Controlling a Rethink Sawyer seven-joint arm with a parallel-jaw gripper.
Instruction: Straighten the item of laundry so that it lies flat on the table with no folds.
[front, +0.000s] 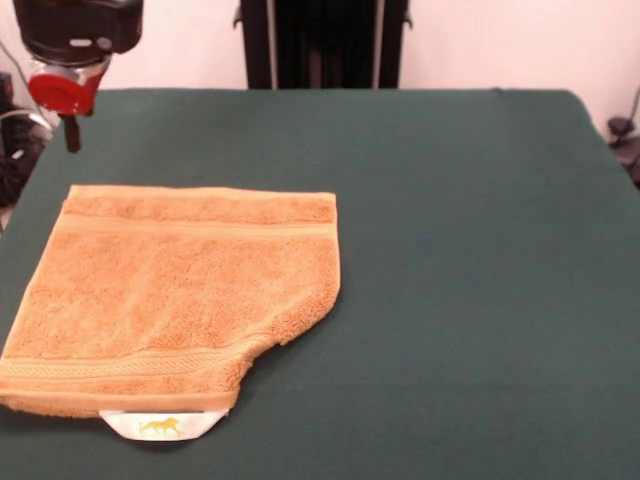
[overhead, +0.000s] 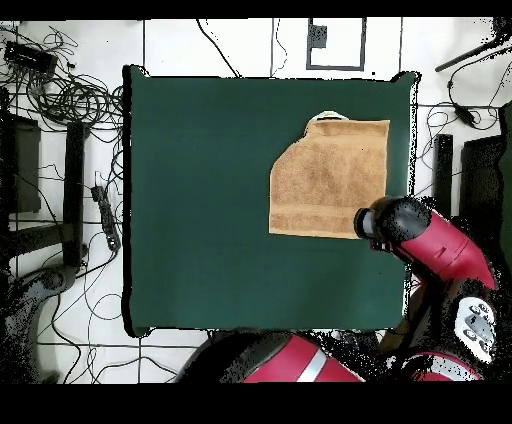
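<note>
While the towel (front: 175, 295) lies at the table's (front: 470, 250) left side with its near right corner tucked under, your gripper (front: 72, 135) hovers off its far left corner — whether its jaws are apart, I cannot tell. Next, I judge: reach that folded corner and draw it outward.

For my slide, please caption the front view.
Orange towel on green table, one corner folded under; tool hovering beyond it.
</note>
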